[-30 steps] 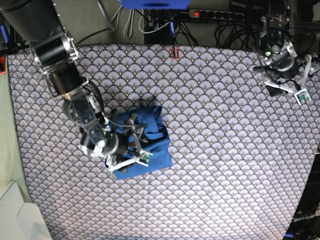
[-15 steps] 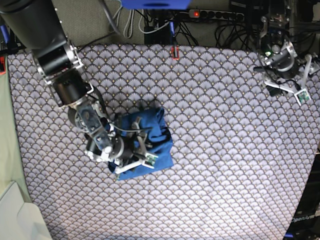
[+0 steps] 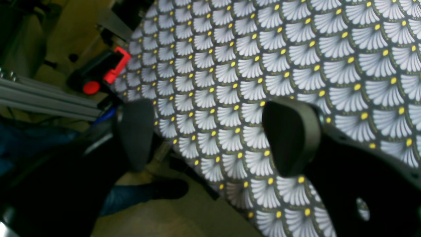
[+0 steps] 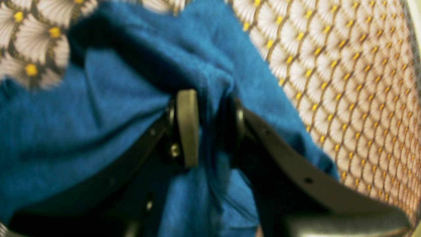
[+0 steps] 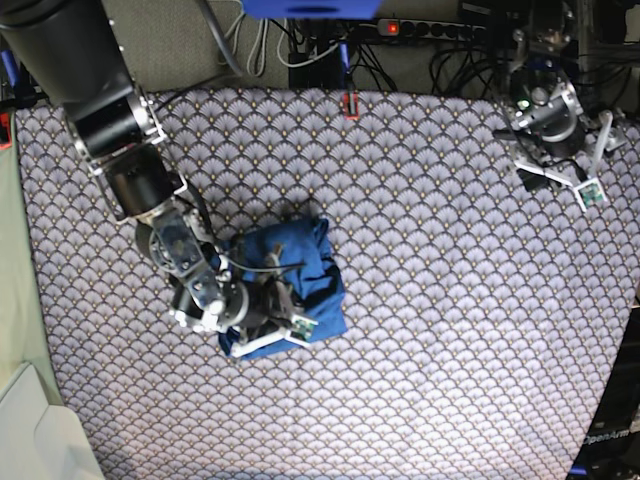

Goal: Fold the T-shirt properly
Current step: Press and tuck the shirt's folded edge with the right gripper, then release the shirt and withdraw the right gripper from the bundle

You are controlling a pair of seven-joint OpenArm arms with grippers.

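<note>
The blue T-shirt (image 5: 305, 262) lies as a compact folded bundle left of the table's middle. My right gripper (image 5: 285, 303) is down on the bundle's front edge. In the right wrist view its two fingers (image 4: 188, 126) pinch a raised ridge of the T-shirt (image 4: 82, 125) between them, so my right gripper (image 4: 210, 112) is shut on the fabric. My left gripper (image 5: 562, 160) hovers far off at the table's back right corner. In the left wrist view my left gripper (image 3: 213, 135) stands open with only patterned cloth between its pads.
The table is covered by a fan-patterned cloth (image 5: 450, 330). A small red clamp (image 5: 348, 104) sits at the back edge, seen also as a red clamp (image 3: 113, 65) from the left wrist. Cables and a power strip (image 5: 430, 30) lie behind. A pale box (image 5: 35, 435) sits front left.
My right gripper has closed from wide open onto a fold of the T-shirt and shifted slightly right along the bundle. The left arm has drifted a little toward the table's middle.
</note>
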